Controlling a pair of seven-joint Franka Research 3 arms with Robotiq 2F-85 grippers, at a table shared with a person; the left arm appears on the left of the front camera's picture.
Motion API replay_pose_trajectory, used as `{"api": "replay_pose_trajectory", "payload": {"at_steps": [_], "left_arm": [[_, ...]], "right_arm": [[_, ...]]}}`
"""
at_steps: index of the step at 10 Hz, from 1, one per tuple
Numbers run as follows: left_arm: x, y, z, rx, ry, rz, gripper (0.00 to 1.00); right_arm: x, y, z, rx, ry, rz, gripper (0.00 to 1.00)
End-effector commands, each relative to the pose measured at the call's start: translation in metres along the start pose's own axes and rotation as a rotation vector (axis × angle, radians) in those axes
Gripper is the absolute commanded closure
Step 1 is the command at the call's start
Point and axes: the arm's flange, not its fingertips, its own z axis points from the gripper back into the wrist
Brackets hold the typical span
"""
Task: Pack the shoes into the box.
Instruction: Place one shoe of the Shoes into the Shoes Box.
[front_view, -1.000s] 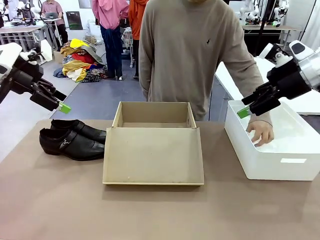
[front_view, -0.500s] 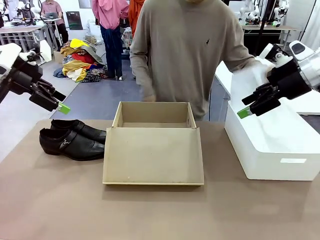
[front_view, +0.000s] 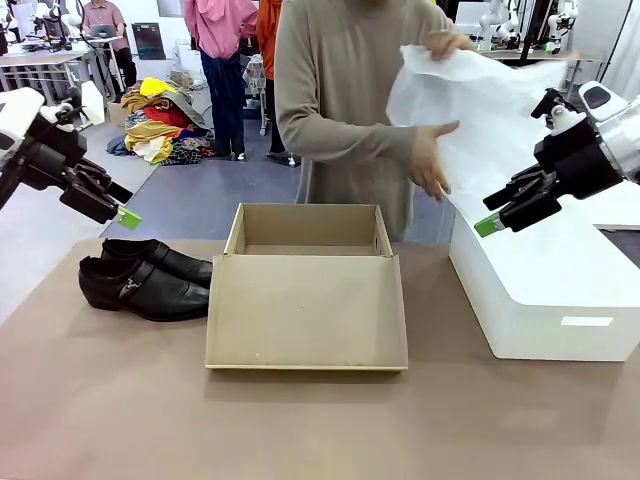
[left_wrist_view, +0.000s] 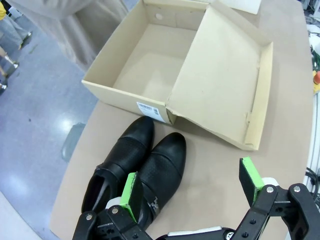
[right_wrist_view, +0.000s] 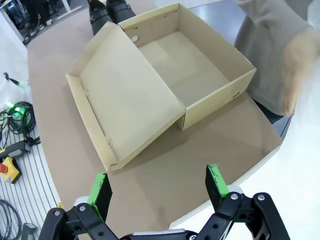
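Shoes beside box on table.

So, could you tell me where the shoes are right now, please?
In the front view the shoes lie side by side at the left of the table, toes close to the open box, with the robot's left hand hovering above them.

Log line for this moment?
left gripper open over glossy black shoes | right gripper open | tan cardboard shoebox open, empty | person holds white tissue paper
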Motion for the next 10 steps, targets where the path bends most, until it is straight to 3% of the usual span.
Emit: {"api": "replay_pose_trajectory", "payload": {"at_steps": [1, 10], "left_arm": [[-0.0019, 0.0024, -0.0001, -0.010, -0.020, -0.015, 0.00], [-0.0019, 0.0024, -0.0001, -0.010, -0.020, -0.015, 0.00]], "right_arm": [[-0.0001, -0.0046, -0.0017, 0.007, -0.022, 0.031, 0.00], [-0.0001, -0.0046, -0.0017, 0.007, -0.022, 0.031, 0.00]]}}
